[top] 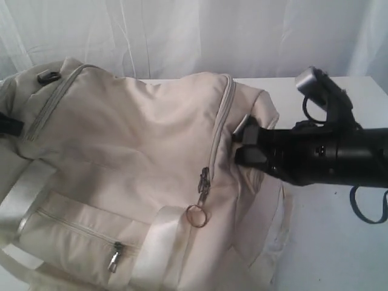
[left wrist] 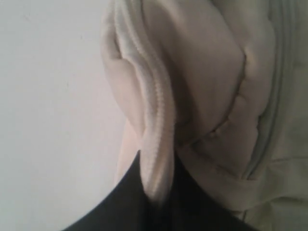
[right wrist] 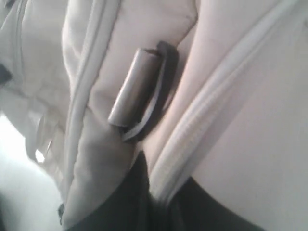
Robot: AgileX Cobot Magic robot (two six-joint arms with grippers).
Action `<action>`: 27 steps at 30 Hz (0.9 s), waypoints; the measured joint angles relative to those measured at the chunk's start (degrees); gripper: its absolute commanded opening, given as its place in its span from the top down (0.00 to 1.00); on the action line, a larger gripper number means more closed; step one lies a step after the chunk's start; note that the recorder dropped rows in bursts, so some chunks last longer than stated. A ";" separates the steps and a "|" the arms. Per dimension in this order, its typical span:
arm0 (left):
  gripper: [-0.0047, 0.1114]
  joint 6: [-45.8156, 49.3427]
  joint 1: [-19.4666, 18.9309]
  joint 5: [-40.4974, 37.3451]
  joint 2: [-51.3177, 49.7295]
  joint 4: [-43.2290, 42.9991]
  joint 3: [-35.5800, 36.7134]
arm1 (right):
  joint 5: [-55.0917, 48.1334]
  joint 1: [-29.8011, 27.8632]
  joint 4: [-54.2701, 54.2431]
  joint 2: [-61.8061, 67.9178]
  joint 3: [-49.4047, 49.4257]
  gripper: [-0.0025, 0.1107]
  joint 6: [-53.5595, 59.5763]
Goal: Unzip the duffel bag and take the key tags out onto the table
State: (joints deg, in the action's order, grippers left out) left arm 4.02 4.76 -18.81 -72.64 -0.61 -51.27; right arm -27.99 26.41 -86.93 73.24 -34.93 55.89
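So, the duffel bag point(top: 133, 151) lay on the table point(top: 327, 242) with both pincers clamped onto it: the left gripper point(left wrist: 156, 195) squeezed a ribbed seam point(left wrist: 159, 110) at the bag's edge, while the right gripper point(right wrist: 155, 192) pinched a corded seam at its right end.

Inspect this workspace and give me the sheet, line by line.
Surface: white table, bare to the right of the bag.
Job's things: duffel bag lies on it; main zipper looks closed, ring pull hangs free; key tags not seen.
Clutter: nothing seen.
Tools: left tool pinches a corded seam of the bag; right tool pinches a seam beside a grey tube-shaped fitting.
Cables: dark cable loop on the right arm; grey loop hangs under it.
Surroundings: white curtain behind.
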 measured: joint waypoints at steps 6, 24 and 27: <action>0.96 -1.47 0.00 -15.76 9.35 -0.44 0.00 | 8.89 0.00 0.97 -0.74 -4.11 0.98 0.00; 0.96 -5.63 0.00 -28.54 24.25 -3.52 6.40 | 7.39 -1.40 8.92 -3.97 -5.45 0.98 0.00; 0.90 -5.63 0.00 -27.09 24.25 -3.52 6.77 | 7.29 -1.40 9.96 -5.25 -5.45 0.98 -0.13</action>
State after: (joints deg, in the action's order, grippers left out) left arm -1.60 4.76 -45.91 -48.39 -4.14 -44.50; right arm -20.70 25.01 -76.97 67.99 -40.38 55.76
